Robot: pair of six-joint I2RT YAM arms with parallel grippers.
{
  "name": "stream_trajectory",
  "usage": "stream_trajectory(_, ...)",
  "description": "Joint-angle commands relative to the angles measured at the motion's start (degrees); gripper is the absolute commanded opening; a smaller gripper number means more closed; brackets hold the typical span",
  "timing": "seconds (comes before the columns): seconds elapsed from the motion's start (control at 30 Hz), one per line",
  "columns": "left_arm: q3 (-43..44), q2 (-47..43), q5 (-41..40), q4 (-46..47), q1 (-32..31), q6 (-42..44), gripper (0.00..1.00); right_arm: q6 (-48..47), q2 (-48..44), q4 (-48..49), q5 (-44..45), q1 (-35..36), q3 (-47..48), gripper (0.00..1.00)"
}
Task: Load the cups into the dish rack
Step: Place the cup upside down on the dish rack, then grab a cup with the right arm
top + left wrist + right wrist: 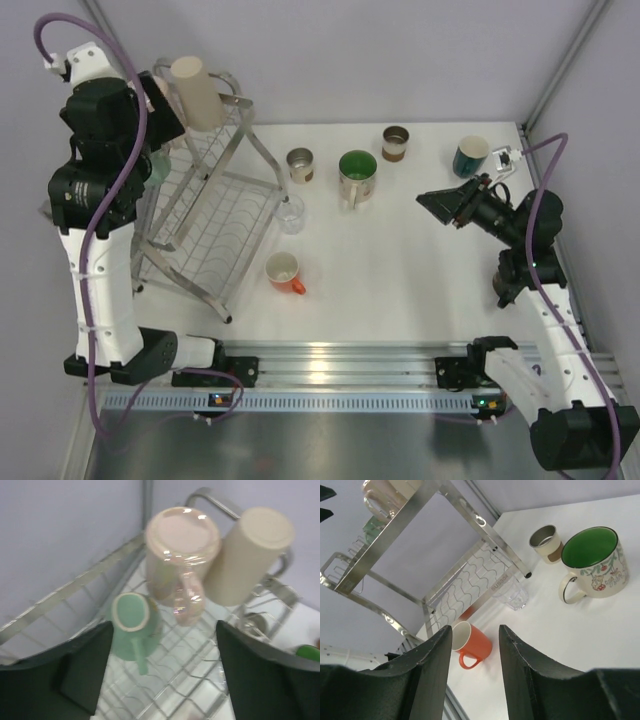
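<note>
Left wrist view is showing the left gripper [164,650] hanging released, its jaws standing wide and grasping nothing. Just ahead of it, inside the dish rack [75,587], a pink cup [182,545] is sitting upside down, with a beige cup [250,555] just beside it to the right and a mint cup [131,612] lower left. The right gripper [475,630] is hovering parted and empty, an orange-handled cup [472,644] lying on the table [570,645] beyond its jaws.
</note>
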Motion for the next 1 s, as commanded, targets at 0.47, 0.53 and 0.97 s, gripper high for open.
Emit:
stream_trajectory(0.47,-4.9,5.9,35.1,23.1,-17.2,6.9,0.99,-3.5,13.2,-12.8,23.8,0.7,16.2,0.43)
stream_trajectory(0.53,-8.2,5.4,36.4,25.0,-21.2,6.6,0.99,-4.4,16.0,-15.4,27.5,1.4,20.4,0.42)
stream_trajectory(0.97,-32.9,-6.1,45.8,39.5,-27.9,1.4,0.99,-15.9,53.4,-23.2,44.5,7.0,49.6,0.42)
